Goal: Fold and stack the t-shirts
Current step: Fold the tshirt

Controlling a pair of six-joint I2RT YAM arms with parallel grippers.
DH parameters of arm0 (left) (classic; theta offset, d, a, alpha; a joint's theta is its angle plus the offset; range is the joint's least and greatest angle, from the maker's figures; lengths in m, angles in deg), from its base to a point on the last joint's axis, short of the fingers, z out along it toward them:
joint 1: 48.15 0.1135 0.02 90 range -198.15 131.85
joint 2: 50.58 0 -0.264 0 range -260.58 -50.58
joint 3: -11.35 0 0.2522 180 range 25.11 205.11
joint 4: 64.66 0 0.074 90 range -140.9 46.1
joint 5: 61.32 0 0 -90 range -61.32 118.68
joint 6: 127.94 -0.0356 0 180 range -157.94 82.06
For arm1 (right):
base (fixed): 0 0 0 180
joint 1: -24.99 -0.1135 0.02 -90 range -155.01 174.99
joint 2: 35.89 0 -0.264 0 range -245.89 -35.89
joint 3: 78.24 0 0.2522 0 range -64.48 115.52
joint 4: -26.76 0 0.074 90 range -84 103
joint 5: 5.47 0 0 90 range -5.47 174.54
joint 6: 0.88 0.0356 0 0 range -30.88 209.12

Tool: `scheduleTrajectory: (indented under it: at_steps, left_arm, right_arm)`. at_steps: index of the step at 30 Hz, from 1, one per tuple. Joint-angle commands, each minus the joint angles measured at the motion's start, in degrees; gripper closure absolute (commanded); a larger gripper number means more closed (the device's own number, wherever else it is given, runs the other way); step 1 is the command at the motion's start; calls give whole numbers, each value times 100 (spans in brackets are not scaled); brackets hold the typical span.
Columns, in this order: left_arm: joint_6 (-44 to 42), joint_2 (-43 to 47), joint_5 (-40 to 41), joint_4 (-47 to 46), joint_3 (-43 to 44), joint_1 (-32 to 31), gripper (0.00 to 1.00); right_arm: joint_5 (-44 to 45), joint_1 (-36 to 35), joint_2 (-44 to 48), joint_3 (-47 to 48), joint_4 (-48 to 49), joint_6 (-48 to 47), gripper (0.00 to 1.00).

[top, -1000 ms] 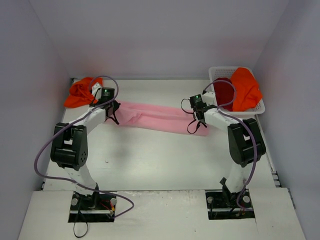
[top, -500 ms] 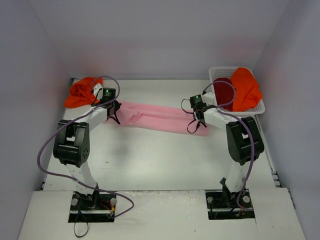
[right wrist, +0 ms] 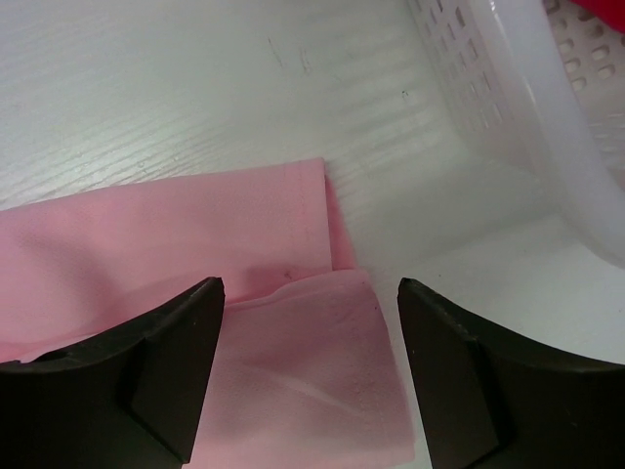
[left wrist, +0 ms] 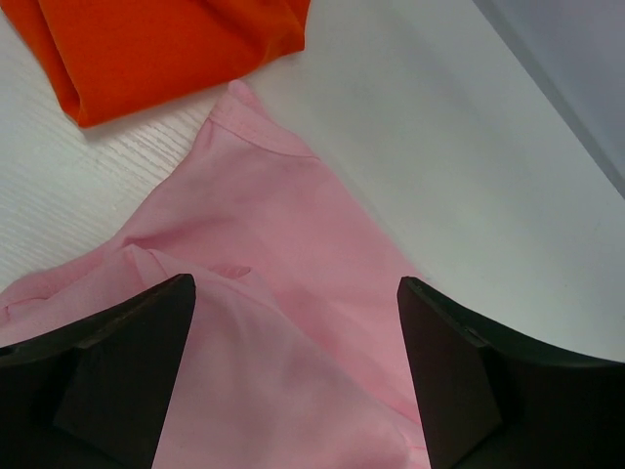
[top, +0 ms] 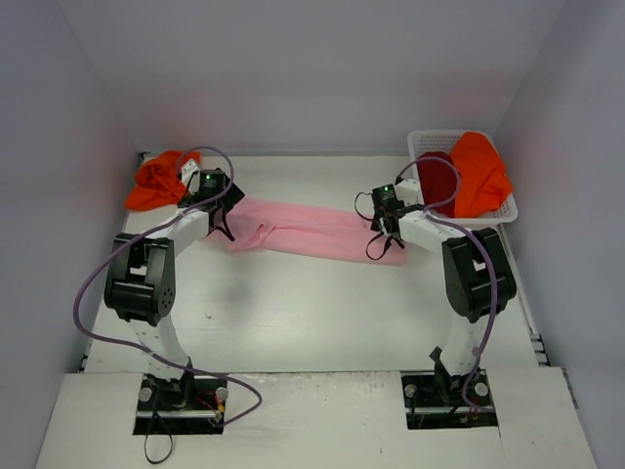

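The light pink t-shirt (top: 312, 231) lies on the table as a long folded band between the two arms. My left gripper (top: 225, 217) is open over its left end, and pink cloth (left wrist: 283, 254) lies loose between the spread fingers (left wrist: 127, 362). My right gripper (top: 387, 234) is open over the right end, where a folded corner (right wrist: 322, 371) rests flat between the fingers (right wrist: 166, 371). One orange t-shirt (top: 156, 182) is crumpled at the back left, close to the pink sleeve tip (left wrist: 166, 49). Another orange t-shirt (top: 480, 174) and a dark red one (top: 437, 182) lie in the basket.
The white latticed basket (top: 439, 135) stands at the back right, its wall (right wrist: 508, 107) just right of my right gripper. White side walls close in the table on the left, right and back.
Both grippers have gone from shut to open and let go of the pink t-shirt's ends. The shirt's left end has dropped and settled on the table.
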Motion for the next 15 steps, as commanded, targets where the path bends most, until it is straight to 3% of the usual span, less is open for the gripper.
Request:
scheduleTrajectory:
  at_steps: [1,15]
  left_arm:
    - [-44,396,157,-380,213,45,20]
    - [-27,1239,-72,-363,64,-43,20]
  right_arm:
    - [176,33,460,145,139,-75,31]
    - [36,-81,1551,58,51,-199,30]
